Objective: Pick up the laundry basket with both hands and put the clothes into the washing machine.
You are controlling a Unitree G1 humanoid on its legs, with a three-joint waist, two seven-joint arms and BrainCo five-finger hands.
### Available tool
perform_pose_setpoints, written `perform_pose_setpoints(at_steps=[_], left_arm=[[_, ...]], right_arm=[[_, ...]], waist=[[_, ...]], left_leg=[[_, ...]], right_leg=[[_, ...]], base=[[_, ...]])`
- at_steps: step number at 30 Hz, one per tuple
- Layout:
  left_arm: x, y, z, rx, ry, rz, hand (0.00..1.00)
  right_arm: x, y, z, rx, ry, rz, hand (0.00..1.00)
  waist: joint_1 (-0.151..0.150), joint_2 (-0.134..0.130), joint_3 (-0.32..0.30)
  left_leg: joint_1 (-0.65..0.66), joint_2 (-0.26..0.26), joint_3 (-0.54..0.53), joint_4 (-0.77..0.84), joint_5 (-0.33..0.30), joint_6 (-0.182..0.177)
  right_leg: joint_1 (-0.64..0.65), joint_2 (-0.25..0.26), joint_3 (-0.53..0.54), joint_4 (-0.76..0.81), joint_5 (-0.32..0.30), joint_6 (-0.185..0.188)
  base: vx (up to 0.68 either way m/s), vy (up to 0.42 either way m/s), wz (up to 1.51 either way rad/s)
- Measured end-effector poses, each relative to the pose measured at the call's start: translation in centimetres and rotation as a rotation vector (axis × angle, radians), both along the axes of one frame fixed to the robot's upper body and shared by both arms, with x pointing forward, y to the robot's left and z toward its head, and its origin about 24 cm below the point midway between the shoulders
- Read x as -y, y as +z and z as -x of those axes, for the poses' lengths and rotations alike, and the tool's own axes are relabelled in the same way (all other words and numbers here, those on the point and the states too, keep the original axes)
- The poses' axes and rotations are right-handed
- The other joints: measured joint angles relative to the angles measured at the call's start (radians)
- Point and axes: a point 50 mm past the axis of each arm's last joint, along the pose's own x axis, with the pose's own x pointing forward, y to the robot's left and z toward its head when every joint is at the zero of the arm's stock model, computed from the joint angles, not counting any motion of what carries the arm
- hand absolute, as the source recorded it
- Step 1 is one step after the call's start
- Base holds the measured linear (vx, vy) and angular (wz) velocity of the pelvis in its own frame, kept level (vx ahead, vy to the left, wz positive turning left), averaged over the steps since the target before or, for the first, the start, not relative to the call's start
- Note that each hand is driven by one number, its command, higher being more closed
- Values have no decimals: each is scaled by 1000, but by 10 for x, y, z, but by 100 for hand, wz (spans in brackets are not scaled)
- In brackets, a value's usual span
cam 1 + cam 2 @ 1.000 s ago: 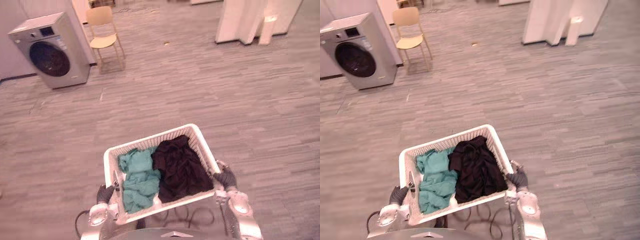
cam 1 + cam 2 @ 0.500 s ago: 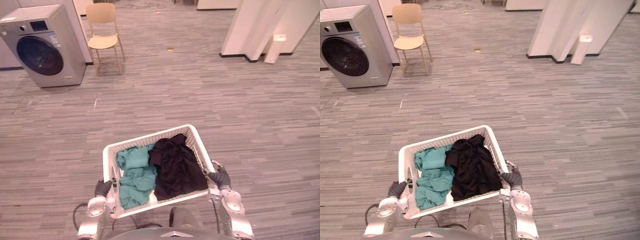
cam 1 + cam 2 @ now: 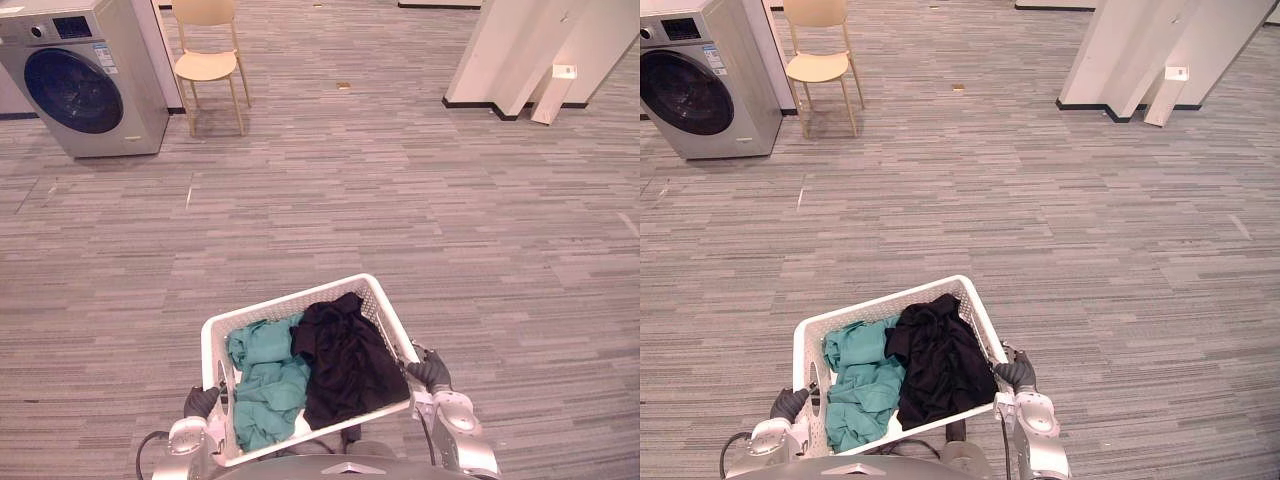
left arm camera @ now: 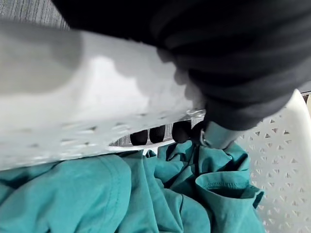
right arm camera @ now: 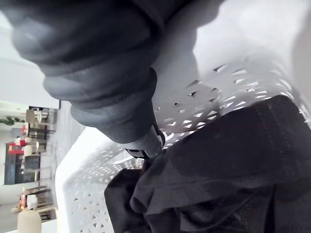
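Two-handed carry of white mesh laundry basket (image 3: 290, 302), held off the grey plank floor (image 3: 400, 200) close in front of the body. Grip on left short side by left hand (image 3: 203, 400), dark fingertips (image 4: 155, 133) curled through the handle slot and clamped on the rim. Grip on right side by right hand (image 3: 428, 372), thumb (image 5: 146, 141) hooked over the rim inside the wall, pinching it; other fingers hidden behind the basket. Holds teal garment (image 3: 262, 375) in left half, black garment (image 3: 348, 360) in right half, lying below rim level against the right wall. Front-loading washing machine (image 3: 85, 80) well apart, far left across the floor, door apparently closed, pale chair (image 3: 207, 55) just beside it. Judged stage: transport, loading not yet begun. Risks: basket tilt from a slipping grip, more likely the right-side pinch; black garment spilling over the rim on a sway while walking; clipping the chair on approach; no free hand for the closed door, so probably needs a set-down first.
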Motion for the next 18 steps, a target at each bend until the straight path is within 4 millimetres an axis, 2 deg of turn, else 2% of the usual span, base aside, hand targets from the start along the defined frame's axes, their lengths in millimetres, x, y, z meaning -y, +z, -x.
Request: perform_pose_setpoints(at_steps=[5,7,10,11,13,14,15,17,18], left_arm=[[-7,-4,1,-30,-12,-18,100],[-12,-5,0,-38,-19,-31,100],[-15,-5,-1,-44,-35,-40,100],[-16,-4,-5,-31,-38,-43,100],[-15,-2,-11,-17,-41,-40,100],[-14,-2,-12,-13,-41,-38,100],[-11,3,-22,24,-43,-30,100],[-6,10,-36,78,-46,-16,100],[-6,13,-41,101,-39,-8,100]], right_arm=[[-6,-13,14,-52,-35,-61,100],[-9,-20,26,-83,-56,-95,100],[-12,-28,36,-115,-90,-146,100],[-13,-28,36,-113,-92,-152,100],[-11,-26,34,-102,-99,-157,100],[-10,-26,33,-98,-101,-159,100],[-7,-23,30,-77,-105,-153,100],[-2,-15,18,-30,-96,-138,100],[1,-7,11,11,-89,-128,100]], waist=[[-15,-3,1],[-16,-6,0],[-34,-6,-1],[-35,4,5],[-34,24,18],[-34,24,21],[-27,26,39],[-19,26,81],[-13,5,88]], left_leg=[[16,13,13,-1,-2,-3],[15,23,12,-2,-6,-9],[-10,46,-12,36,-26,-22],[-46,71,-19,111,-64,-29],[-80,107,-30,217,-103,-37],[-96,108,-29,258,-104,-38],[-176,113,-30,448,-80,-24],[-245,108,-38,620,-4,-26],[-290,97,-29,688,9,-25]], right_leg=[[14,5,1,0,-5,-4],[16,13,-2,3,-10,-7],[23,31,-28,8,-37,-15],[18,47,-33,30,-59,-14],[15,72,-49,80,-103,-11],[16,72,-53,95,-117,-7],[22,59,-74,134,-146,-8],[48,38,-75,162,-174,-10],[51,-7,-70,160,-184,-3]], base=[[-2,-1,-3],[-18,-49,3],[0,-57,20],[-2,-56,24],[6,-47,17],[39,-47,41],[19,-24,41],[-23,43,21],[-17,120,0]])
